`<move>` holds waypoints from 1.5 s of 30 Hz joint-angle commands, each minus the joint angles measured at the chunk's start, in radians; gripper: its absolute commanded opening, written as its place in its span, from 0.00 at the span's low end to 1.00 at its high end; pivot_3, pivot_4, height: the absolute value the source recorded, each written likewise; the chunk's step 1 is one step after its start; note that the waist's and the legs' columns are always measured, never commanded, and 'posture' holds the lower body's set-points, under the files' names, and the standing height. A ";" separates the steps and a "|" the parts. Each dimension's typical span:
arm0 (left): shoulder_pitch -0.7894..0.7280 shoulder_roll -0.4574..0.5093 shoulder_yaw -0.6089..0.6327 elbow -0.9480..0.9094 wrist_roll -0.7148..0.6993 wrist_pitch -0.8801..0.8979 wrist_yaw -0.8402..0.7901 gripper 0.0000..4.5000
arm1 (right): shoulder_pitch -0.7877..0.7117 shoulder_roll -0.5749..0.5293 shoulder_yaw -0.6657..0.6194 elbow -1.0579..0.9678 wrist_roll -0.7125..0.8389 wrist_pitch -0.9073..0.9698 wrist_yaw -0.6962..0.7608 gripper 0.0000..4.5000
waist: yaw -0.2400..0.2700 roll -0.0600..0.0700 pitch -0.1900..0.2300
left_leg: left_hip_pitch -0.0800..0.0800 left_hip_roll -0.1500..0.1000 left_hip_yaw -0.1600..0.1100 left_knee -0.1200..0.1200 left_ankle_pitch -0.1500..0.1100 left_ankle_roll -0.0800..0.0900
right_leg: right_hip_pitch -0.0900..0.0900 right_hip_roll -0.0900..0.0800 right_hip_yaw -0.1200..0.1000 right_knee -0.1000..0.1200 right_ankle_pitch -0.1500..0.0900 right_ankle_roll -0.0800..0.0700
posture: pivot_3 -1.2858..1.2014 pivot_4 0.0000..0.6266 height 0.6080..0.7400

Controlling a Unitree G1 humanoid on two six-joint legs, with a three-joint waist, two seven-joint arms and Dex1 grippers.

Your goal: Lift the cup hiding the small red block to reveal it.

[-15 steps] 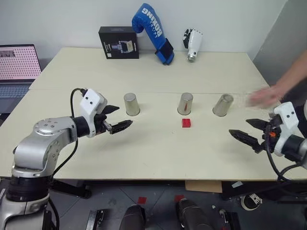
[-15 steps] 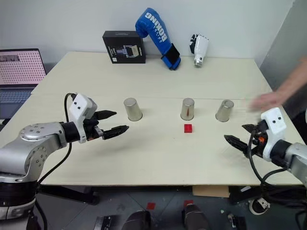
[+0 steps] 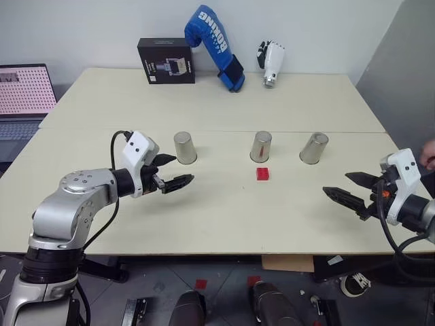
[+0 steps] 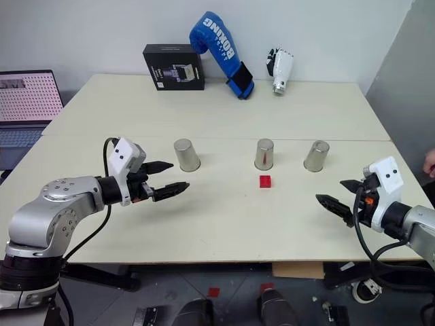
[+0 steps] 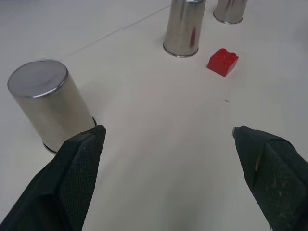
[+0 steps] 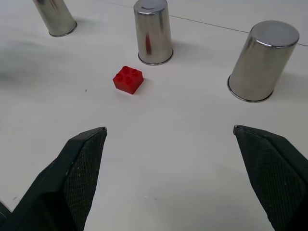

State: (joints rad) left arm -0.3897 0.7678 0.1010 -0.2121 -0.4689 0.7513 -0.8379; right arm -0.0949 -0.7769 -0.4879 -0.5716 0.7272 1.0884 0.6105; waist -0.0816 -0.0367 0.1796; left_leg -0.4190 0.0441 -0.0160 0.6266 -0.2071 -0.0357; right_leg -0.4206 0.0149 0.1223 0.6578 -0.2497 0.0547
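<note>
Three silvery metal cups stand upside down in a row: left cup, middle cup, right cup. The small red block lies uncovered on the table, just in front of the middle cup; the right wrist view has it between the fingers' line of sight. My left gripper hovers open in front of the left cup, holding nothing. At the table's right side, in front of the right cup, my right gripper hovers open and empty.
A black box, a blue boxing glove and a white glove sit at the table's far edge. A laptop stands at the far left. A person's hand shows at the right edge.
The person's hand has pulled back from beside the right cup to the right edge. My left gripper has edged slightly to the right. The cups and block have not moved.
</note>
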 commanded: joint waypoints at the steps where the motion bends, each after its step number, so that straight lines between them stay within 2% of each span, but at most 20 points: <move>1: -0.005 0.005 0.010 -0.036 -0.005 -0.016 0.001 1.00 | 0.000 -0.016 -0.021 -0.019 0.021 -0.022 0.001 0.99 | 0.001 0.000 0.000 | 0.000 0.000 0.000 0.000 0.000 0.000 | 0.000 0.000 0.000 0.000 0.000 0.000 | 0.52 0.24 1.00; 45: -0.018 0.026 -0.004 -0.019 0.018 -0.049 -0.020 1.00 | 0.012 -0.021 -0.007 -0.003 0.035 -0.060 -0.018 0.99 | 0.001 0.000 0.000 | 0.000 0.000 0.000 0.001 0.000 0.000 | 0.000 0.000 0.000 0.001 0.001 0.001 | 0.52 0.24 1.00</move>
State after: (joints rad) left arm -0.3869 0.7799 0.0841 -0.2222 -0.4528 0.7173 -0.8559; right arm -0.0833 -0.7865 -0.4745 -0.5629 0.7490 1.0533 0.5906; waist -0.0806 -0.0367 0.1795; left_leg -0.4188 0.0441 -0.0161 0.6278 -0.2071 -0.0356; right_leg -0.4202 0.0150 0.1223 0.6593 -0.2491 0.0556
